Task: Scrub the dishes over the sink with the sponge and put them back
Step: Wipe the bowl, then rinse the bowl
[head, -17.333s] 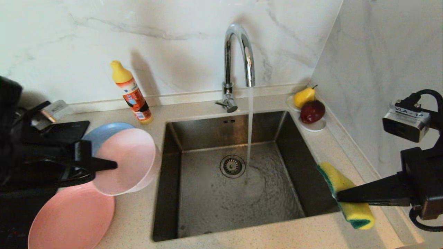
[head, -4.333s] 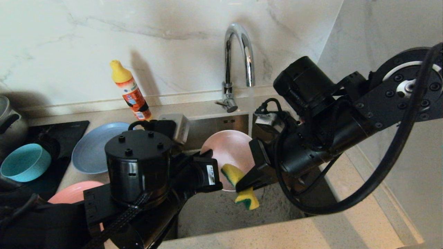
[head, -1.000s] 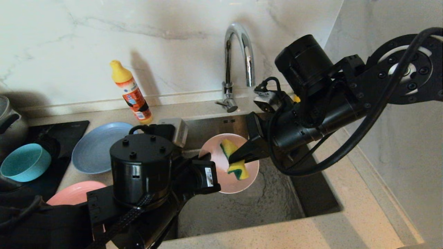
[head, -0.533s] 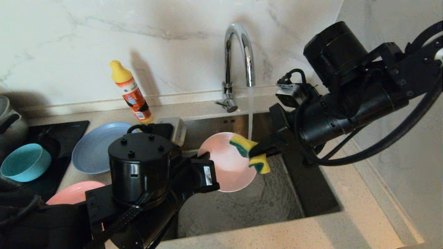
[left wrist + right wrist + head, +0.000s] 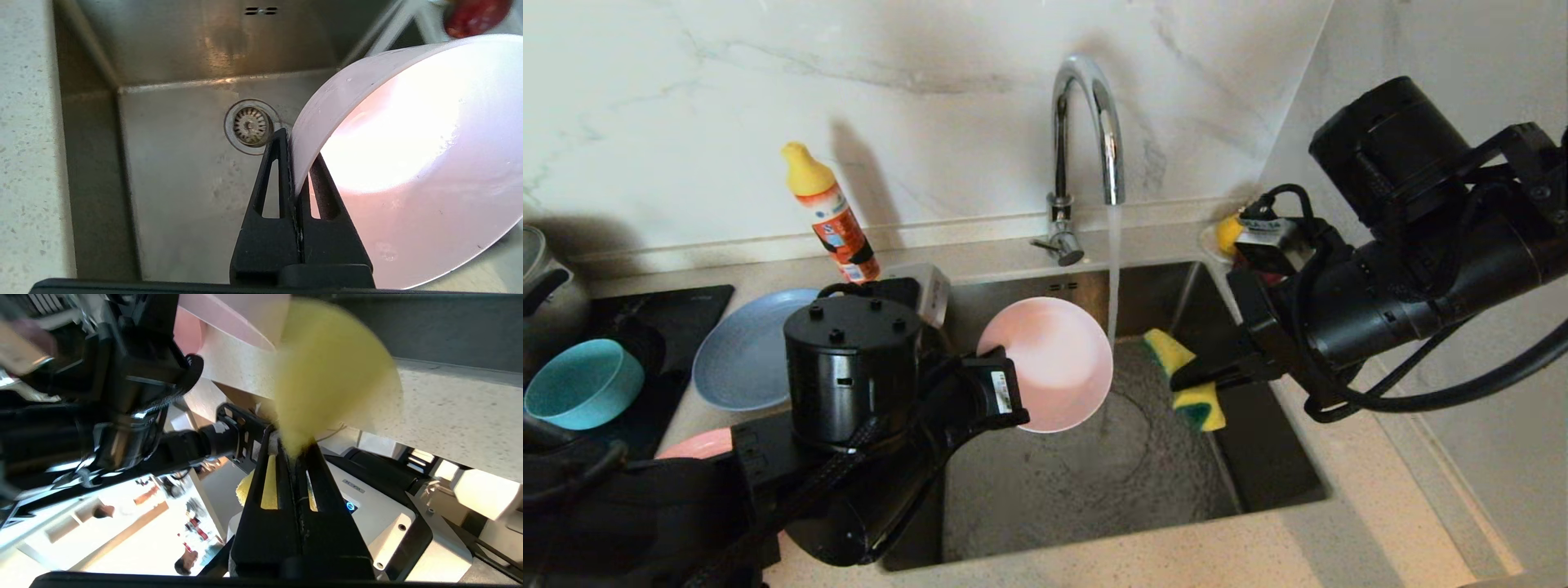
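Basically left end effector (image 5: 1013,412) pinches only the pink dish (image 5: 1045,363) rim over the sink (image 5: 1258,457): could slip wet; right end effector (image 5: 1188,380), beside the tap stream, grips the sponge (image 5: 1188,388).

A home kitchen. The sink (image 5: 1094,457), a square steel basin with a round drain strainer (image 5: 249,125), is set into a speckled stone surface (image 5: 1258,547), and a curved chrome tap (image 5: 1086,139) behind it runs water into it. Marble-look walls (image 5: 686,98) rise behind the sink and to its right. To the sink's left stand a detergent bottle (image 5: 832,219), a blue-grey plate (image 5: 739,351), a teal bowl (image 5: 582,384) on a black cooktop (image 5: 678,306), and a kettle (image 5: 543,282) at the far edge. At the sink's back right corner lies a pear (image 5: 1228,233).
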